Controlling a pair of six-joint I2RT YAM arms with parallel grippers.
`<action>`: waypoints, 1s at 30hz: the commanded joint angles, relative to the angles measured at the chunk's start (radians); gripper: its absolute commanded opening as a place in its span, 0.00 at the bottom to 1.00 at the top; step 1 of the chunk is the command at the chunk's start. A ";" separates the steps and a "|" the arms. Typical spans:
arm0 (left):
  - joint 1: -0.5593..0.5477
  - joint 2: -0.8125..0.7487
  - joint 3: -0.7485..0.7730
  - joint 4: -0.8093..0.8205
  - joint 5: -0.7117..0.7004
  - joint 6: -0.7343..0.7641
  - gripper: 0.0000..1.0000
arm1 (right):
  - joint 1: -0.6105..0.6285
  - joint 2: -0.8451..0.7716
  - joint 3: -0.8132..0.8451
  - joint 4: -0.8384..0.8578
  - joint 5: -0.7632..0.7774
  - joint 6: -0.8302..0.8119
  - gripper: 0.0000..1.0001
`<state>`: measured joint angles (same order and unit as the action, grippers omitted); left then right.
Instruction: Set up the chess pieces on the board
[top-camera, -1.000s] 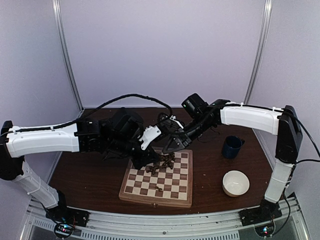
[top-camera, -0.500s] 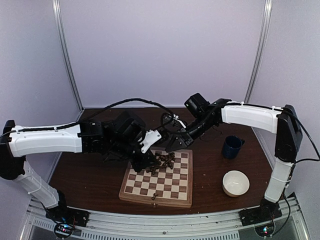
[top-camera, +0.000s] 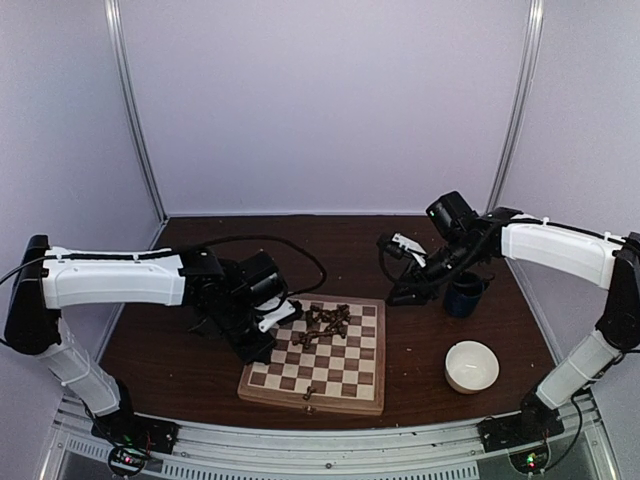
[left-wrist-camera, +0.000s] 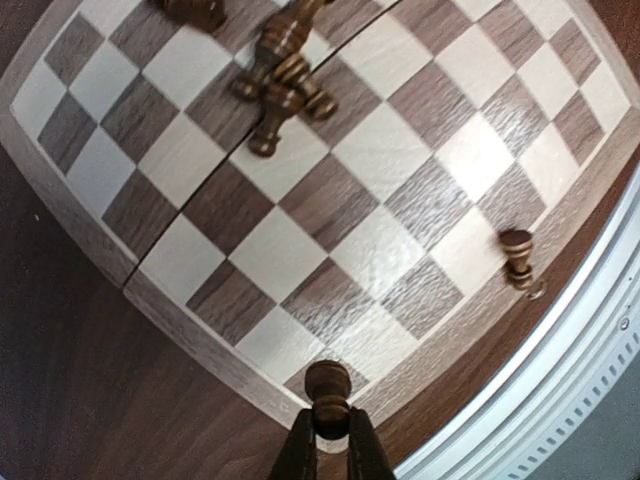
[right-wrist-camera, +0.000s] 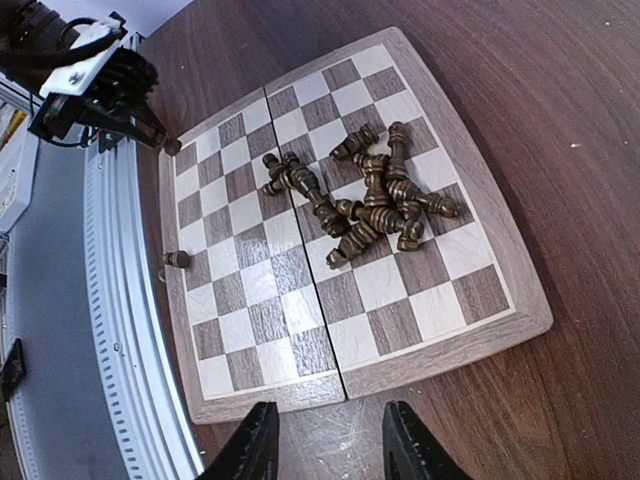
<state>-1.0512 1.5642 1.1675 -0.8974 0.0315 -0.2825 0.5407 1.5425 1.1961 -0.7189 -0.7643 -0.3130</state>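
Observation:
The board (top-camera: 345, 378) lies at the table's front middle. A pile of several dark chess pieces (top-camera: 326, 321) lies on its far squares; the pile also shows in the right wrist view (right-wrist-camera: 372, 205). One pawn (top-camera: 309, 393) stands at the board's near edge, also in the left wrist view (left-wrist-camera: 517, 256). My left gripper (top-camera: 258, 345) is shut on a dark pawn (left-wrist-camera: 328, 398) and holds it over the board's left corner (left-wrist-camera: 290, 400). My right gripper (right-wrist-camera: 330, 445) is open and empty over bare table beside the board's right edge (right-wrist-camera: 450, 340); in the top view it (top-camera: 400, 295) is apart from the board.
A dark blue mug (top-camera: 464, 293) stands right of the board, close to my right arm. A white bowl (top-camera: 471, 366) sits at the front right. The metal rail (top-camera: 320, 450) runs along the table's near edge.
My left gripper has moved from the pile to the board's left corner with a pawn in it. My right arm has drawn back to the right, off the board.

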 joint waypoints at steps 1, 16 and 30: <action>0.034 0.008 -0.037 -0.043 -0.014 -0.046 0.00 | -0.009 -0.061 -0.042 0.058 0.092 -0.061 0.40; 0.062 0.083 -0.040 0.003 -0.005 -0.054 0.00 | -0.010 -0.064 -0.048 0.063 0.089 -0.064 0.40; 0.062 0.115 -0.036 0.023 -0.016 -0.050 0.01 | -0.010 -0.065 -0.052 0.066 0.088 -0.065 0.40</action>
<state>-0.9955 1.6676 1.1313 -0.8978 0.0219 -0.3260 0.5365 1.4925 1.1526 -0.6716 -0.6907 -0.3687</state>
